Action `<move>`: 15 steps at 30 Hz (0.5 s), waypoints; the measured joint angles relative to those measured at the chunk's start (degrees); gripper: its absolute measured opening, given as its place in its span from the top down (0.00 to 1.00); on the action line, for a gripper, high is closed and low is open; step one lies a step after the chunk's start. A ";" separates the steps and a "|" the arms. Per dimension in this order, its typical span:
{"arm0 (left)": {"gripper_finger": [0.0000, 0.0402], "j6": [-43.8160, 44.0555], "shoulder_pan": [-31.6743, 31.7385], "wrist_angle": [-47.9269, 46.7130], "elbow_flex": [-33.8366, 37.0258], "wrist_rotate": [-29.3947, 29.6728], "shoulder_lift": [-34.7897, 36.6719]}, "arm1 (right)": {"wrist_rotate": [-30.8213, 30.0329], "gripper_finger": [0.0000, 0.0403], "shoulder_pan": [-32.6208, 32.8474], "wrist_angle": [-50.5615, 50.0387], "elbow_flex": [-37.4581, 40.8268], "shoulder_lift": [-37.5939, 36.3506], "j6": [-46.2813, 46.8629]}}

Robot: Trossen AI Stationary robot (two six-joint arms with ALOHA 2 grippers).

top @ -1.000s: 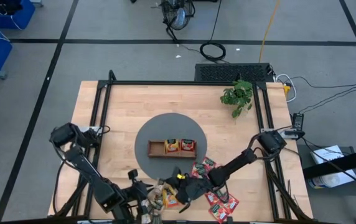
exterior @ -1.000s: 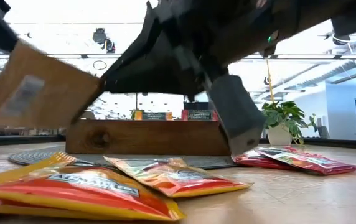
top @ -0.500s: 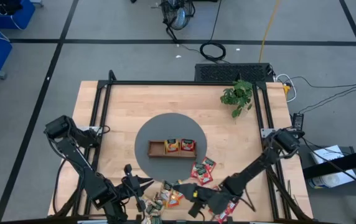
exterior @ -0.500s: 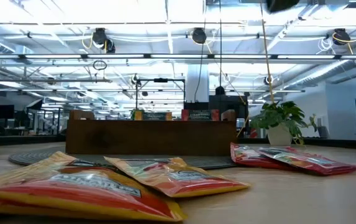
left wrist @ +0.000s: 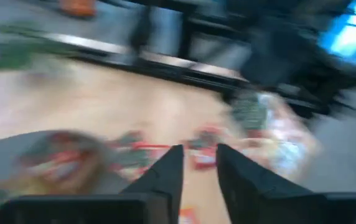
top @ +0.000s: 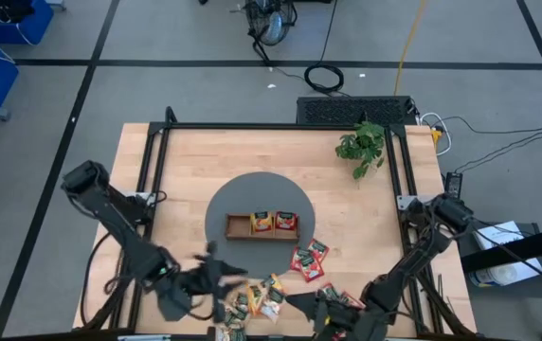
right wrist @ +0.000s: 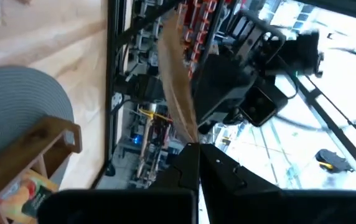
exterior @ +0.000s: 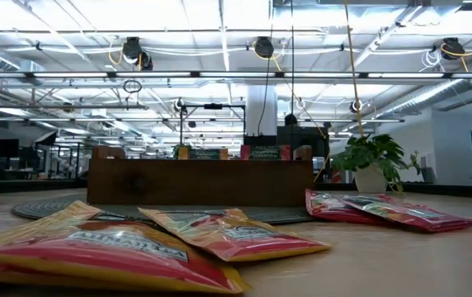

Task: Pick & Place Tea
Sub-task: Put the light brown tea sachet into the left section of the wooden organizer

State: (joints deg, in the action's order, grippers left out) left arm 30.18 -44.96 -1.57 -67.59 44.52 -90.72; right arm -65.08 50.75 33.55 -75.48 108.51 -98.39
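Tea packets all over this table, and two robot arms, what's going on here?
Two arms are sorting tea sachets into a wooden tray on a grey mat. The right hand, raised over the table's front edge, is shut on a beige sachet. The left hand is open, nothing between its fingers, near the loose sachets. The tray holds an orange sachet and a red one.

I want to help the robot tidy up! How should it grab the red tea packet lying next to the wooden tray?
Probably from straight above. The red tea packet lies flat on the table, so there is no open side to slide under. It looks puffy in the middle with thin edges, so set the fingers across its narrow width and pinch the puffy part.
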 joint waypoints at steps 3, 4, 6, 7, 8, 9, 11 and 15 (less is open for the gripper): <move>0.60 -7.44 3.98 6.48 0.00 -14.61 -1.66 | -1.34 1.00 1.67 0.50 1.08 -0.49 0.05; 0.56 -8.68 5.17 7.51 0.00 -18.57 -1.85 | -1.46 1.00 2.14 0.56 1.90 -0.95 0.32; 0.47 -9.56 7.20 8.51 0.00 -23.28 -1.84 | -2.24 1.00 2.95 1.39 4.04 -2.08 1.04; 0.43 -9.54 7.94 8.61 0.00 -24.40 -1.81 | -2.32 1.00 3.26 2.36 5.25 -2.63 1.25; 0.39 -9.42 8.53 8.73 0.00 -24.96 -1.83 | -2.27 1.00 3.63 3.77 6.59 -3.28 1.28; 0.36 -8.93 9.02 8.94 0.00 -25.27 -1.86 | -2.24 1.00 3.96 5.50 8.01 -4.00 0.90; 0.29 -8.54 10.05 9.50 0.00 -26.75 -1.87 | -1.22 1.00 4.19 10.03 10.48 -4.99 -1.15; 0.18 -5.94 12.56 10.15 0.00 -29.44 -2.63 | 0.48 1.00 4.08 13.32 13.59 -5.74 -5.66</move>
State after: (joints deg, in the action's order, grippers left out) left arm 24.24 -32.40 8.59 -67.59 15.07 -93.35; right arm -64.60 54.83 46.87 -61.89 102.77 -104.06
